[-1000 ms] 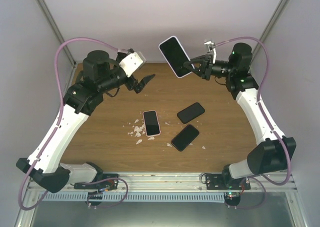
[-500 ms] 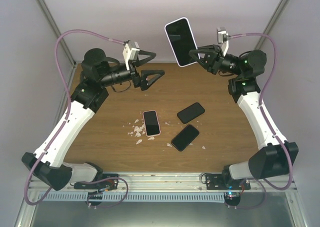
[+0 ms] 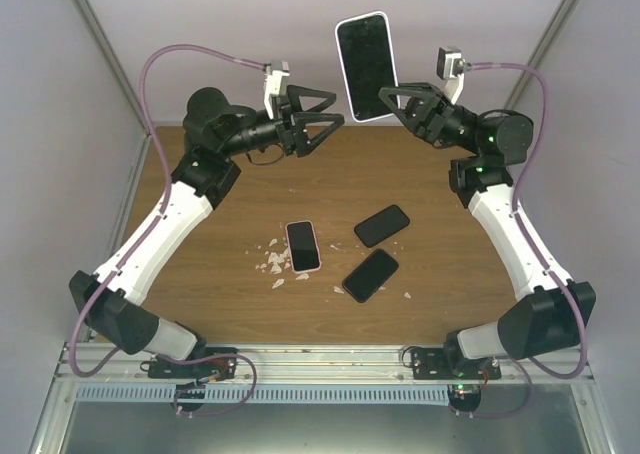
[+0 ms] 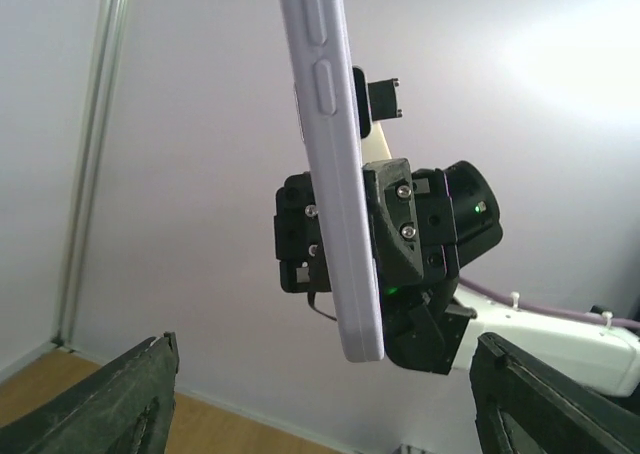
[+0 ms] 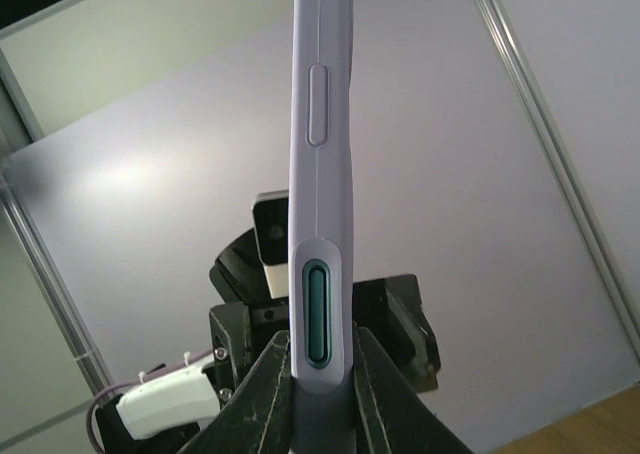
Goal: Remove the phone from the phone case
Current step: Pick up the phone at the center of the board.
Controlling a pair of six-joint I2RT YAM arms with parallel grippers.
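No readable txt, brand or nr in any view. The cased phone (image 3: 365, 66), at 12 o'clock in the top view, shows a dark blank screen; its side has plain btns only.

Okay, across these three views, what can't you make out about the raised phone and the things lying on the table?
- Raised phone: back face unseen in every view; both wrist views show only its side, cut off by the top edge.
- White scraps: top view, too small to identify.
- Two dark phones: top view, too small to tell whether cased.
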